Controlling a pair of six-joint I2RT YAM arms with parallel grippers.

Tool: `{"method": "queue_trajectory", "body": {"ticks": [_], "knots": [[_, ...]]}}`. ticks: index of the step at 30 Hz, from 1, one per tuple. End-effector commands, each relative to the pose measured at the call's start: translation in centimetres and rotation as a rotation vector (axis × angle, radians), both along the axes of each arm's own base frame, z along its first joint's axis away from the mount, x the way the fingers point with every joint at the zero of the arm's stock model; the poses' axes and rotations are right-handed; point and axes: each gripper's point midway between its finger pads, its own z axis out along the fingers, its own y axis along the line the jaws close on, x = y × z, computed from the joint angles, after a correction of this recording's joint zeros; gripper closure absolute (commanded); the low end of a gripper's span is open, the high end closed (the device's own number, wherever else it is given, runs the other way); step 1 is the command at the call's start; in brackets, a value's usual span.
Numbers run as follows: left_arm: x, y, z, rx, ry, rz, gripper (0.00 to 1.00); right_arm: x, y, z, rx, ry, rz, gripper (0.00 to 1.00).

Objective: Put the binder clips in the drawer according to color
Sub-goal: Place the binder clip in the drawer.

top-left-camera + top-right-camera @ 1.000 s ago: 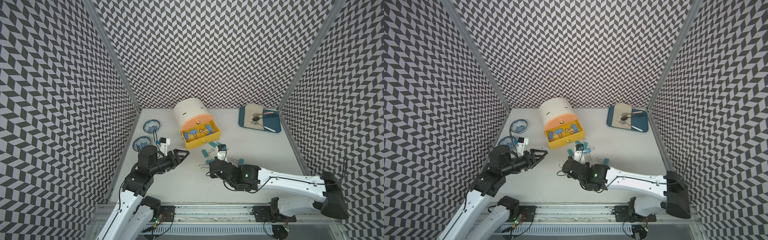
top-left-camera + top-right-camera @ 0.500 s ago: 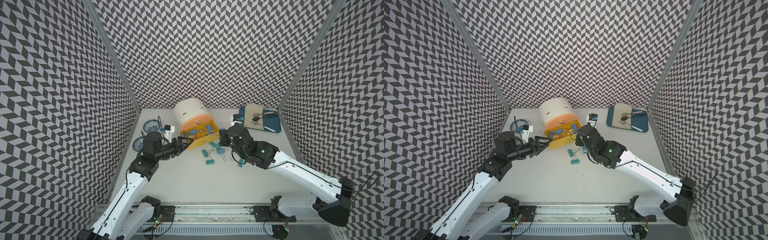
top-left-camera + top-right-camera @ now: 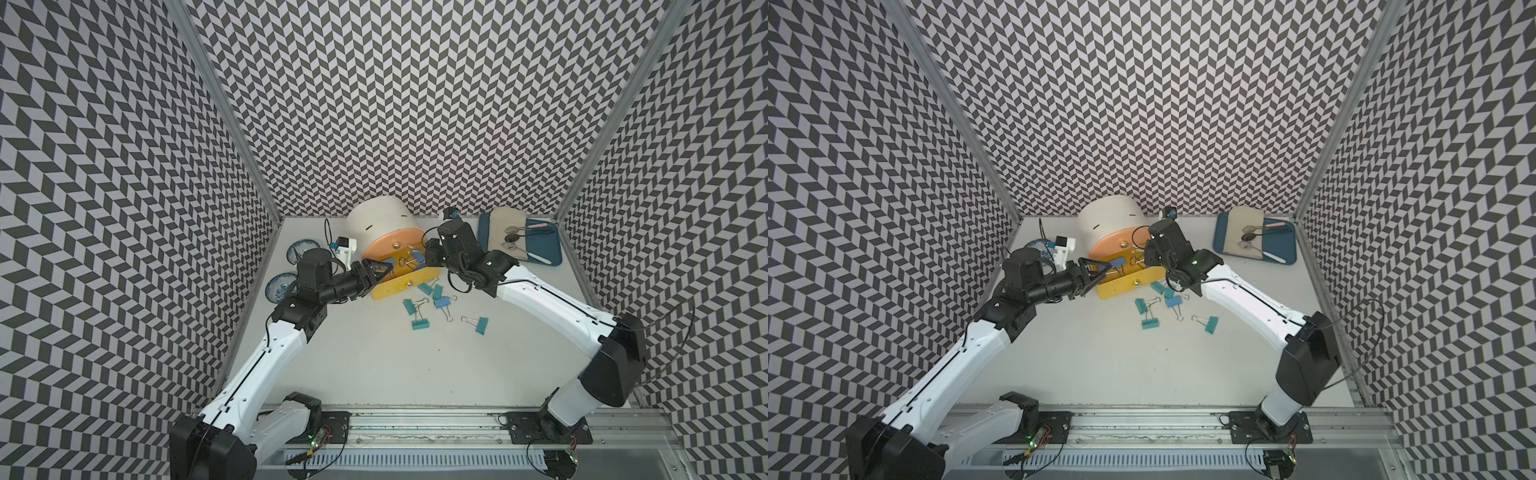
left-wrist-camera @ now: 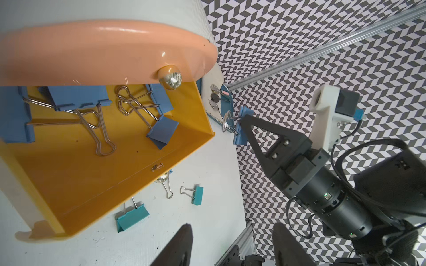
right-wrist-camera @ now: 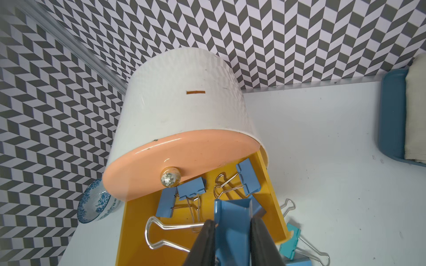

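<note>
Right wrist view: the right gripper [image 5: 232,246] is clamped on a blue binder clip [image 5: 232,218] made of folded metal with silver wire loops. It holds the clip up over the pulled-out yellow plastic drawer [image 5: 273,200] of the small round cream cabinet [image 5: 184,110], close to one side wall. More blue clips [image 5: 191,187] lie inside that drawer. The shiny pink drawer front [image 5: 184,156] above it is closed.

In the left wrist view the left gripper [image 4: 232,248] has its fingers apart and nothing between them. In both top views it waits by the other side of the yellow drawer.

So the step in hand looks like dropping this clip in with the other blue ones. Next, the right gripper should be well inside the walls and then let go. After that, some teal clips [image 3: 420,325] and one more blue clip [image 3: 442,302] lie on the white table [image 3: 374,374] just in front of the drawer. The teal ones will need a different drawer.

A second ago the right arm was low by the loose clips near the front of the table, and the left arm was pulled back. Both have reached out to the drawer since then.
</note>
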Motion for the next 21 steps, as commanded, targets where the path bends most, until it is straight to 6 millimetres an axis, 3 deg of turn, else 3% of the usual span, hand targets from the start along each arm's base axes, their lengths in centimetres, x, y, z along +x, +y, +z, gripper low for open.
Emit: {"method": "queue_trajectory", "body": {"ticks": [1,6,13,21], "knots": [[0.8,-0.2,2.8,-0.017,-0.101,-0.012,0.41,1.5,1.3,2.1,0.050,-0.063,0.046,0.72],[1.6,0.0,3.0,-0.016,-0.107,-0.005,0.41,2.7,1.9,1.5,0.046,-0.053,0.062,0.68],[2.3,0.1,3.2,-0.016,-0.113,-0.004,0.41,3.5,2.3,2.2,0.049,-0.069,0.076,0.54],[2.6,0.3,3.5,-0.018,-0.120,0.000,0.41,3.6,1.1,3.7,0.058,-0.100,0.061,0.41]]}}
